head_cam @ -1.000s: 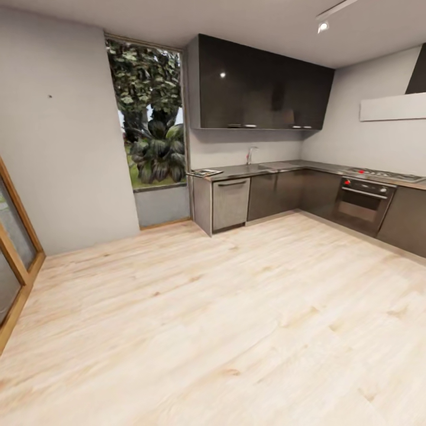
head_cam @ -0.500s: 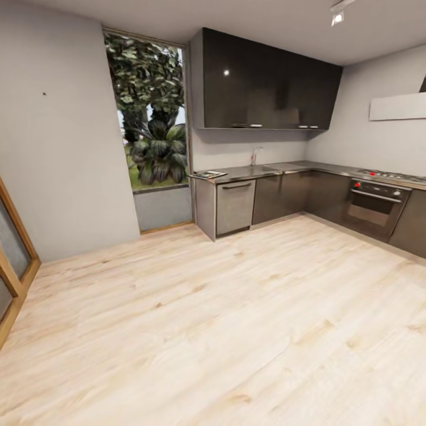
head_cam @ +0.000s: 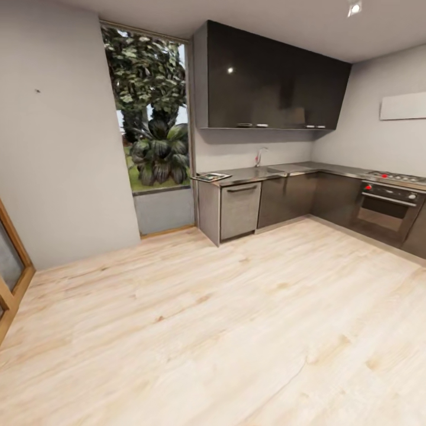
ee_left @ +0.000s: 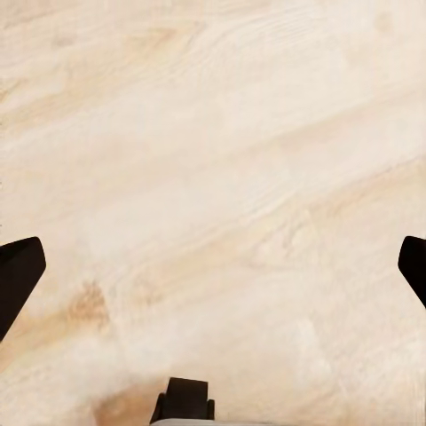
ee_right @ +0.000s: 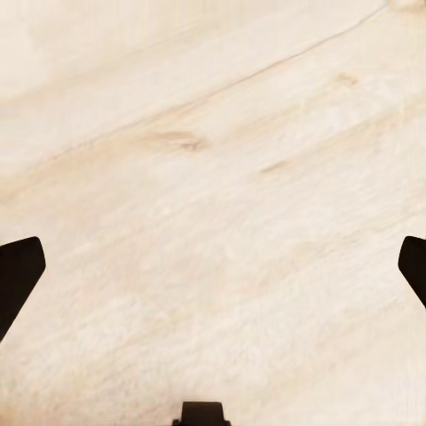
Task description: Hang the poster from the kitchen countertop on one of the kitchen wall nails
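Roughly, going left to right in the head view, we see a light grey wall with a small nail (head_cam: 38, 91), a tall window (head_cam: 155, 112) with plants outside, then the poster (head_cam: 210, 176) lying flat on the near end of the bench (head_cam: 307, 168), tap (head_cam: 259, 155) beyond, dark upper cabinets (head_cam: 275, 80) above, oven (head_cam: 387, 208) far right. Pale wood floor (head_cam: 236, 331) covers the foreground. Our left claw (ee_left: 213, 266) has its fingertips (ee_left: 18, 275) spread wide, released, nothing held, floor beneath it. Our right claw (ee_right: 213, 266) is likewise released, holding nothing, over floor boards. The poster is well apart from both claws, far ahead of them across the room.
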Tool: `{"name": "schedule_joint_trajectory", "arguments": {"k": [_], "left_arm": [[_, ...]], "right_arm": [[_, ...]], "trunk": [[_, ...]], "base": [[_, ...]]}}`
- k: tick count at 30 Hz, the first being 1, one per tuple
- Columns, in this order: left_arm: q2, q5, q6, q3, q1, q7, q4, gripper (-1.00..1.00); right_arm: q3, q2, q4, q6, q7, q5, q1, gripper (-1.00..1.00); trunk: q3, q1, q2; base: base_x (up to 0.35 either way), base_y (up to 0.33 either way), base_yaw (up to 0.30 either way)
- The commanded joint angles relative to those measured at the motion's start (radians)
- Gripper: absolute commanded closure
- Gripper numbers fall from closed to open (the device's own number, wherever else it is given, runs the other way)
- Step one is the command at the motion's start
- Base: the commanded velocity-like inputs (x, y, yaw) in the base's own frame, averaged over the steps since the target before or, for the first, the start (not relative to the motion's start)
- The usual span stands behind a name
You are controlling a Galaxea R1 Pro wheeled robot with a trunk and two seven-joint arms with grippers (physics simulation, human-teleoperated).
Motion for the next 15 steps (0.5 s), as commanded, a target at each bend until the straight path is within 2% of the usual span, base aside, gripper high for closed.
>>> {"name": "schedule_joint_trajectory", "arguments": {"k": [1, 15], "left_arm": [[-0.001, 0.0, -0.002, 0.002, 0.0, 0.0, -0.001, -1.0], [0.0, 0.0, -0.002, 0.002, 0.0, 0.0, -0.001, -1.0]], "right_arm": [[0.001, 0.0, 0.001, -0.003, 0.0, 0.004, -0.001, -1.0], [0.001, 0.0, 0.001, -0.003, -0.001, 0.004, -0.001, -1.0]], "trunk": [[-0.001, 0.001, 0.0], [-0.001, 0.001, 0.0]], "base": [[0.339, 0.139, 0.0], [0.339, 0.137, 0.0]]}}
